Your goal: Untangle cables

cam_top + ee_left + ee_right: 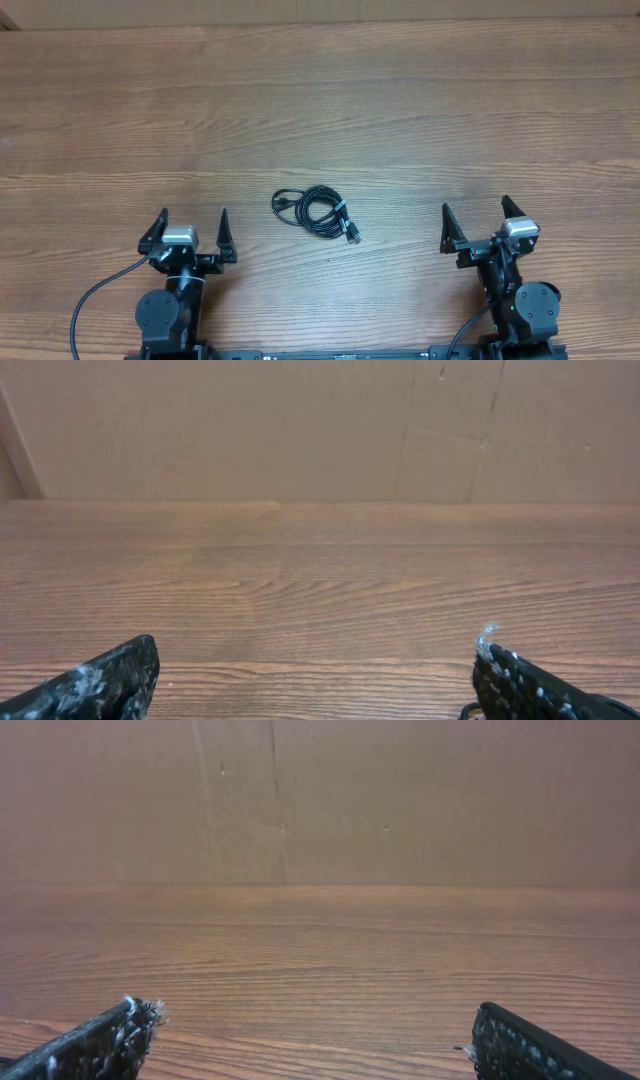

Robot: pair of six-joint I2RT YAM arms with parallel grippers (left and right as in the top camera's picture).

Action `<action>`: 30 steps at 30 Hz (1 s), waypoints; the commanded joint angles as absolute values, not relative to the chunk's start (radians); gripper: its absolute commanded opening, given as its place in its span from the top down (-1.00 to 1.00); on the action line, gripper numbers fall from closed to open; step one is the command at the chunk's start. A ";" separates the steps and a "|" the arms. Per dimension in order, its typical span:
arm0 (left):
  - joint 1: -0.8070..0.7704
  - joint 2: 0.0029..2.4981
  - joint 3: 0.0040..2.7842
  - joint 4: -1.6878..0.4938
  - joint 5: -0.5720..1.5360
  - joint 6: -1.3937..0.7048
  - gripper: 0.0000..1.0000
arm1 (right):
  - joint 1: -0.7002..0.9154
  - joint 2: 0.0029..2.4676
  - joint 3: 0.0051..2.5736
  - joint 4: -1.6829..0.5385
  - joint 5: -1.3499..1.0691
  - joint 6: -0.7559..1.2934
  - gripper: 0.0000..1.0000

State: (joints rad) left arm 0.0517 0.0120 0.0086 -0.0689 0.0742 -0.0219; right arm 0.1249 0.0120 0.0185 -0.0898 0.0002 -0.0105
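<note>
- cables (pixel 315 213): one small black coiled bundle lying on the table (pixel 320 90), between the two arms, touching neither
- left gripper (pixel 192 222): jaws spread wide, holding nothing, well apart from the bundle
- right gripper (pixel 476 212): jaws spread wide, holding nothing, also well apart from the bundle

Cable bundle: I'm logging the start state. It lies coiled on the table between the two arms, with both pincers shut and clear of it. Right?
Not quite: both pincers are open, not shut. The overhead view shows the left pincer and right pincer spread wide. The cable bundle does lie coiled on the table between them, clear of both.
</note>
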 commanded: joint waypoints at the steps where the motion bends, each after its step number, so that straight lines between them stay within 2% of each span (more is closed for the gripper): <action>1: 0.044 0.004 0.005 -0.073 0.067 -0.006 -0.99 | 0.122 0.003 0.008 -0.084 0.007 -0.004 -0.99; 30: 0.045 0.004 0.005 -0.075 0.053 -0.031 -0.99 | 0.122 0.003 0.008 -0.084 0.006 -0.004 -1.00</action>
